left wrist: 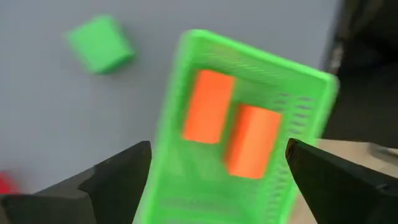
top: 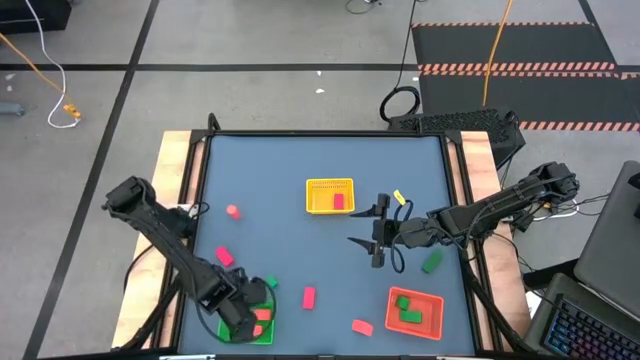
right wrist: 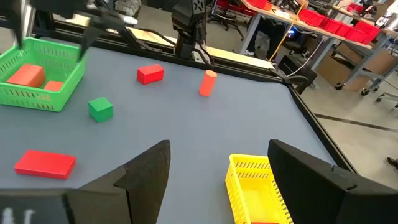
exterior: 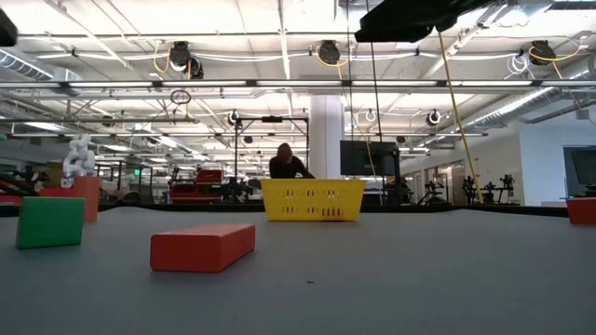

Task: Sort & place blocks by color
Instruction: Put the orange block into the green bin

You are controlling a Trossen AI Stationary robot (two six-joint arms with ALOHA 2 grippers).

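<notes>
**High view — left claw spread above green basket, green block close by**

Left gripper [top: 240, 322] over the green basket [top: 266, 335] at the table's near-left corner; jaws wide, nothing between them. Left wrist view: two salmon-orange blocks [left wrist: 208, 106] lying side by side inside the basket, long axes parallel. Drop judged done.

Key relation for next pick — orange cylinder near the table's left edge. Green cube [top: 270, 283] on bare table just beside the basket, on its far side, nearer to the left arm than to the right. Cube, so no long axis to match. Pink-red blocks [top: 224, 257] a little farther out, also on the left arm's side.

Right gripper [top: 379, 240] mid-table, near the yellow basket [top: 316, 186]; jaws apart, empty in right wrist view. Green block [top: 432, 262] just beside it, toward the right edge.
</notes>
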